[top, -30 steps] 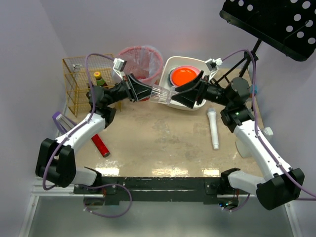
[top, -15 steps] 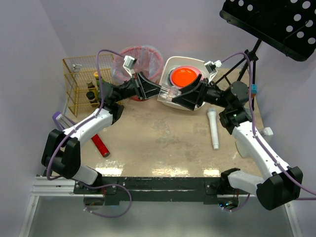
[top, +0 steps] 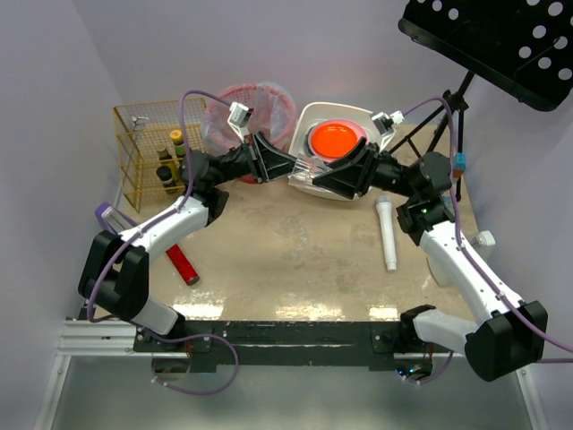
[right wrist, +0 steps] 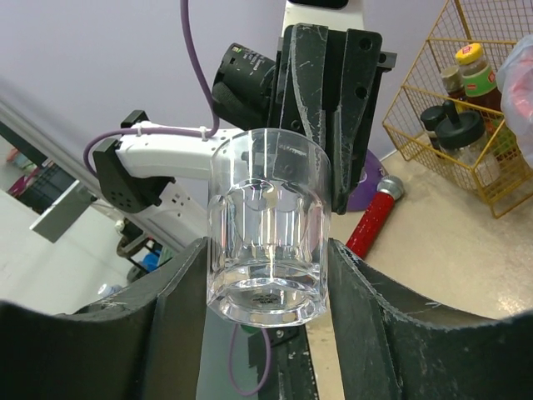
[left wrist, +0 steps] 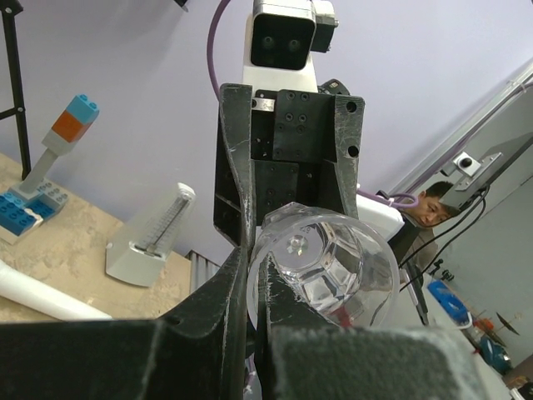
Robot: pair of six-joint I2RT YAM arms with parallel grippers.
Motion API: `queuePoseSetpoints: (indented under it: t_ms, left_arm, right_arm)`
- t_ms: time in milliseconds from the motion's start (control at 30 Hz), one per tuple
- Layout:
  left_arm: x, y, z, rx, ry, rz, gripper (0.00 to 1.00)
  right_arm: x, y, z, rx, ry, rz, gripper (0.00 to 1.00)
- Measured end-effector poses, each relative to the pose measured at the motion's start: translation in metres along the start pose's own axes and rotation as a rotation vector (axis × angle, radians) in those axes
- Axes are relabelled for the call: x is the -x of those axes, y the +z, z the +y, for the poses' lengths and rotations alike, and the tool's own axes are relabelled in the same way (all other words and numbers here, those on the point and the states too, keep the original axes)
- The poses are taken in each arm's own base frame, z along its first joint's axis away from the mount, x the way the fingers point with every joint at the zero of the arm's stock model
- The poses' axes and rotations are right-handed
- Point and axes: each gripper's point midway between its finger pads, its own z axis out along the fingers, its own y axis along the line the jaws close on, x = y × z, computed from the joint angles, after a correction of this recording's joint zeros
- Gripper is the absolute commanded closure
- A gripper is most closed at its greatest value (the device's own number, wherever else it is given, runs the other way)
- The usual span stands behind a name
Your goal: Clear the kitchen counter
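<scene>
Over the last second we see the left arm swing right, carrying the glass tumbler to the right gripper, whose fingers have drawn in from a wide spread.

The left gripper is pinched nearly closed on the tumbler's wall at the rim, one finger inside and one outside. The tumbler lies level in mid-air between the two grippers, and in the right wrist view a right finger rests against each of its sides, so both grippers hold it.

The handover takes place above the far edge of the kitchen counter, in front of the white tub holding an orange plate. A red cylinder lies on the counter's left side and a white cylinder on its right. A wire basket of bottles stands at the far left.
</scene>
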Motion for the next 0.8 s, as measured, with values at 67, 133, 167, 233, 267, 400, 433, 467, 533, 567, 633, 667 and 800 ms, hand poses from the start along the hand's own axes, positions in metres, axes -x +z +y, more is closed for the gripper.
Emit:
queuePoseSetpoints:
  t_ms: [67,133,167,233,267,400,433,467,533,567,633,667,800]
  left_arm:
    - [0.0,0.0,0.0,-0.003,0.003,-0.001,0.69]
    - [0.001,0.0,0.0,-0.006,0.006,-0.004,0.5]
    - [0.001,0.0,0.0,-0.004,0.009,-0.009,0.44]
    - [0.002,-0.002,0.004,0.008,0.006,-0.023,0.37]
    - [0.002,-0.004,0.008,0.021,0.001,-0.03,0.34]
    - [0.0,-0.027,0.035,0.122,-0.039,-0.063,0.3]
    - [0.0,-0.035,0.042,0.155,-0.049,-0.078,0.3]
    - [0.0,-0.044,0.048,0.19,-0.05,-0.086,0.3]
    - [-0.002,-0.06,0.057,0.26,-0.046,-0.1,0.3]
    - [-0.003,-0.066,0.06,0.296,-0.038,-0.104,0.29]
    - [-0.004,-0.075,0.063,0.365,-0.012,-0.103,0.29]
    - [-0.005,-0.079,0.065,0.404,0.006,-0.1,0.28]
    - [-0.008,-0.099,0.072,0.576,0.093,-0.086,0.28]
  right_arm:
    - [0.0,0.0,0.0,0.001,0.0,-0.001,0.91]
    - [0.0,0.0,0.0,0.001,0.002,0.0,1.0]
    - [0.0,0.0,0.0,-0.002,0.004,0.001,1.0]
    - [-0.001,0.0,-0.003,-0.013,0.006,0.001,1.0]
    - [-0.001,0.0,-0.005,-0.024,0.008,0.0,1.0]
    - [0.012,0.002,-0.013,-0.099,-0.01,-0.024,1.0]
    - [0.018,0.003,-0.013,-0.119,-0.022,-0.033,1.0]
    - [0.026,0.004,-0.013,-0.139,-0.039,-0.048,1.0]
    - [0.049,0.006,-0.014,-0.197,-0.09,-0.089,1.0]
    - [0.055,0.007,-0.015,-0.212,-0.105,-0.099,1.0]
    - [0.076,0.009,-0.024,-0.291,-0.15,-0.132,1.0]
    - [0.084,0.009,-0.03,-0.333,-0.17,-0.142,1.0]
    - [0.103,0.008,-0.078,-0.528,-0.219,-0.139,1.0]
